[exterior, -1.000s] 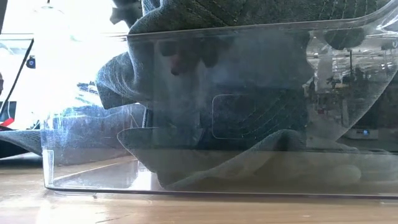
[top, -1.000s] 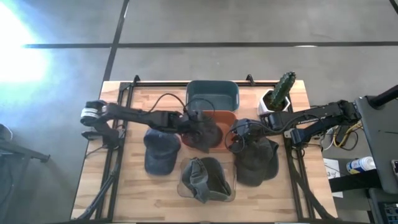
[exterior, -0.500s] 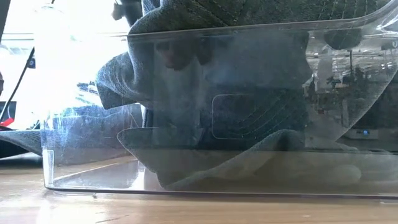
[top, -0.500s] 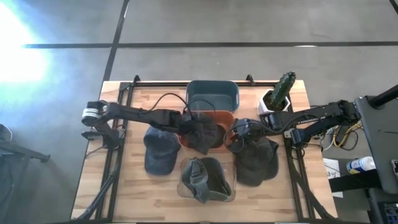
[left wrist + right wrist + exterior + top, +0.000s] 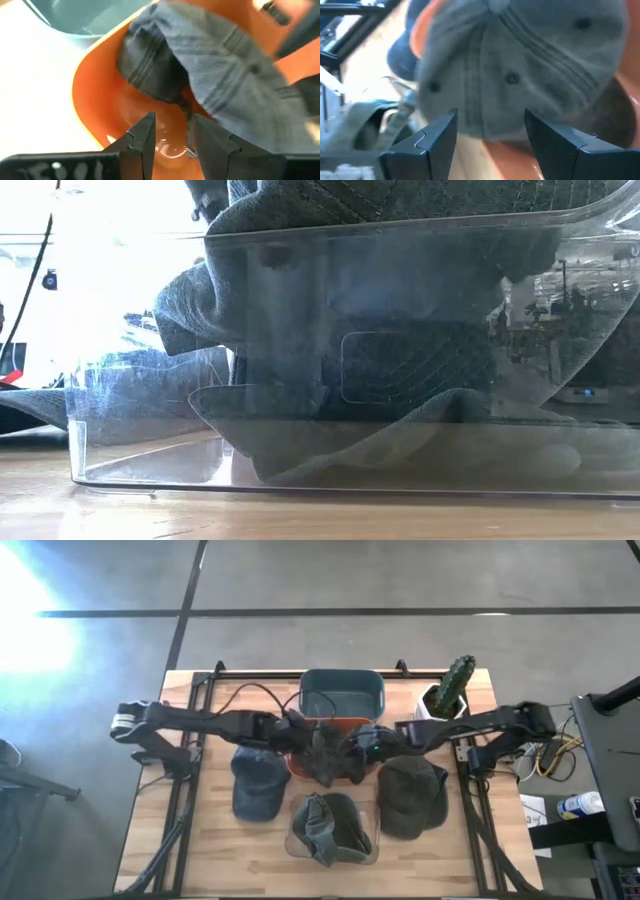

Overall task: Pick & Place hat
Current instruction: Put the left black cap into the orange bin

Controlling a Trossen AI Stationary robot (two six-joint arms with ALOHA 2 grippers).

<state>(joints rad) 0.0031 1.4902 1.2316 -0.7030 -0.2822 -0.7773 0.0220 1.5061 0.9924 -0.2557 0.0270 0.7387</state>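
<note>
A grey cap [image 5: 330,752] lies crumpled in an orange bowl [image 5: 362,724] at the table's middle, its crown [image 5: 520,65] draped over the bowl's near rim. My left gripper [image 5: 303,735] is at the bowl's left side; its fingers are open a little [image 5: 172,132] over the bowl's floor [image 5: 95,95], just short of the cap [image 5: 225,75]. My right gripper [image 5: 362,745] comes in from the right, half open [image 5: 490,122], with the crown right in front of its fingers. I see no touch.
A blue cap [image 5: 258,785] lies left of the bowl and a dark olive cap [image 5: 410,798] to its right. At the near edge, a clear container [image 5: 350,460] holds an olive cap [image 5: 328,828]. A teal bin [image 5: 342,692] and a potted cactus [image 5: 448,692] stand at the far edge.
My right gripper has moved toward the table's left, from above the dark olive cap to the grey cap at the orange bowl. My left arm has drawn back a little toward the left. The grey cap has stayed in the bowl.
</note>
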